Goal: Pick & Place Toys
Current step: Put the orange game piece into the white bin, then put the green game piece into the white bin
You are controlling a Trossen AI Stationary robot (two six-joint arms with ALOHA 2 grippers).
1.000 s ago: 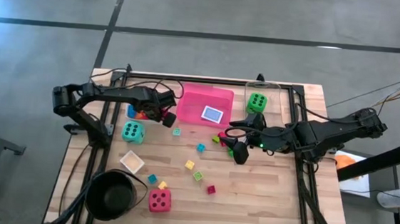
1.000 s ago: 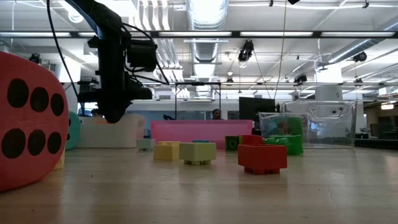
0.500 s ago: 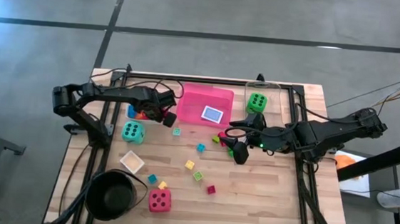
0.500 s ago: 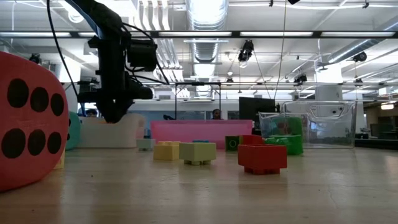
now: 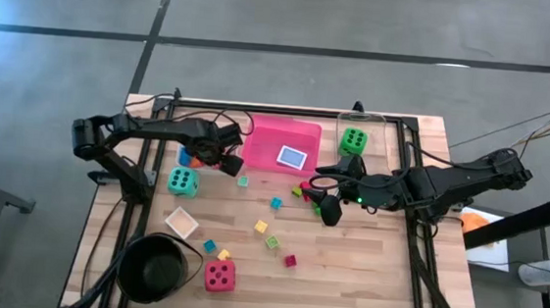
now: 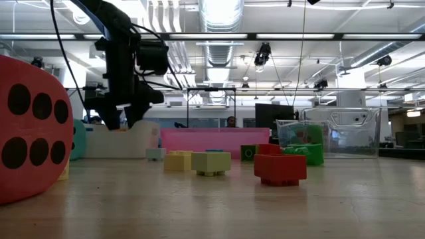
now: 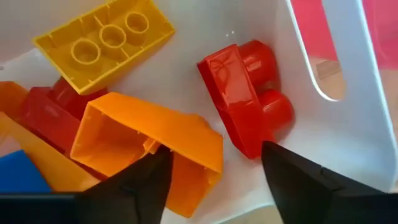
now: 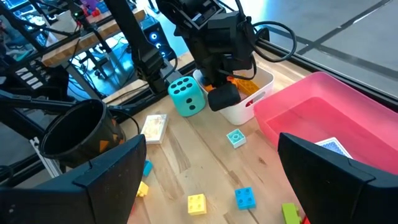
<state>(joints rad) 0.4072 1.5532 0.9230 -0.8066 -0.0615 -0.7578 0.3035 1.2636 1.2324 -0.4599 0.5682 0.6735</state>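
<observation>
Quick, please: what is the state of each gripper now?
Left gripper: open, holding nothing, over the blocks in the white tray.
Right gripper: open, empty, above the table.

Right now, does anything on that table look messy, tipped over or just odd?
Mostly sorting half done: small blocks such as a yellow one lie scattered on the wooden table. In the white tray under the left pincer, an orange block lies hollow side up and a red block lies on its side.

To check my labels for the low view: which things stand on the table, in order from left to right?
Red die → white tray → pink tray → red block → clear tray.
</observation>
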